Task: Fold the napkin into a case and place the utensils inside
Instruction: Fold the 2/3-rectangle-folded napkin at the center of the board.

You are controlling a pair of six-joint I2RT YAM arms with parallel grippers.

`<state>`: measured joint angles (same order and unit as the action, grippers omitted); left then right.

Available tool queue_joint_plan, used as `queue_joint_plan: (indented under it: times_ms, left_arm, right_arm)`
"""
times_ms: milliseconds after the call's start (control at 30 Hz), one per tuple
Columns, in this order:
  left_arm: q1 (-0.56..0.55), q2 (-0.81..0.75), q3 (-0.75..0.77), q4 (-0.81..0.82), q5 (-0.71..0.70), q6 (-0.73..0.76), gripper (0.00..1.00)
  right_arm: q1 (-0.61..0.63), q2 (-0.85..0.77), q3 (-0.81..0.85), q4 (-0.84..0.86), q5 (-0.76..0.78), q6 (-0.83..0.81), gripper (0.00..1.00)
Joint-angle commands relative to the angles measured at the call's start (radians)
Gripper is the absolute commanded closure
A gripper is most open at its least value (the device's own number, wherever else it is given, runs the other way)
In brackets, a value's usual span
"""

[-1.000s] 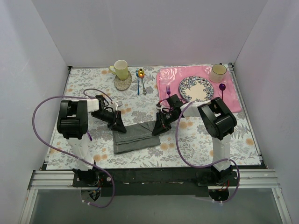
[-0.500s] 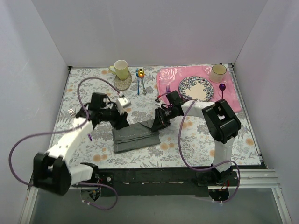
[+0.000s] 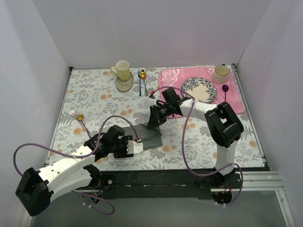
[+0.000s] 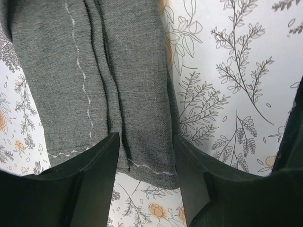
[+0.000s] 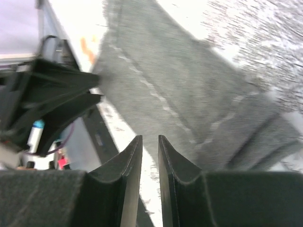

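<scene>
Lower centre: L gripper (image 4: 146, 142) agape astride napkin (image 4: 71, 71) end; R gripper (image 5: 150, 137) slit-open, empty. Pinch all layers squarely, fold w/o skew.

The desk (image 3: 199, 142) has a floral covering of grey leaves and orange blossoms. Near its middle lies the dark grey napkin (image 3: 150, 138), folded into a strip with a white-stitched edge. A pink rose-patterned placemat (image 3: 234, 101) lies at the far right. A round woven coaster (image 3: 124, 86) lies at the far middle, with a blue-handled spoon (image 3: 140, 82) just beside it. Near the left edge, a small silver fork (image 3: 72, 113) and a gold-bowled spoon (image 3: 80, 117) lie close together.
</scene>
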<state>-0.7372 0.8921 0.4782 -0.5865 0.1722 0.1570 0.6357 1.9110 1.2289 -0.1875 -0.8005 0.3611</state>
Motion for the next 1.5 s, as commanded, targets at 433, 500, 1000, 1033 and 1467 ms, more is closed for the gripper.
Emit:
queue_joint_plan:
  times_ms: [433, 500, 1000, 1033, 1467]
  left_arm:
    - [-0.252, 0.039, -0.134, 0.183, -0.261, -0.013, 0.58]
    - [-0.271, 0.044, -0.153, 0.215, -0.296, -0.017, 0.59]
    - [-0.393, 0.217, -0.179, 0.441, -0.419, -0.088, 0.64]
    - [-0.398, 0.228, -0.176, 0.45, -0.427, -0.093, 0.65]
    - [-0.377, 0.097, -0.056, 0.186, -0.29, -0.227, 0.92]
  right_arm:
    - [0.004, 0.155, 0.023, -0.133, 0.155, -0.071, 0.76]
    - [0.005, 0.16, 0.021, -0.138, 0.155, -0.073, 0.76]
    - [0.005, 0.184, 0.032, -0.15, 0.156, -0.067, 0.78]
    - [0.004, 0.183, 0.034, -0.15, 0.158, -0.068, 0.78]
    - [0.005, 0.184, 0.038, -0.164, 0.162, -0.099, 0.79]
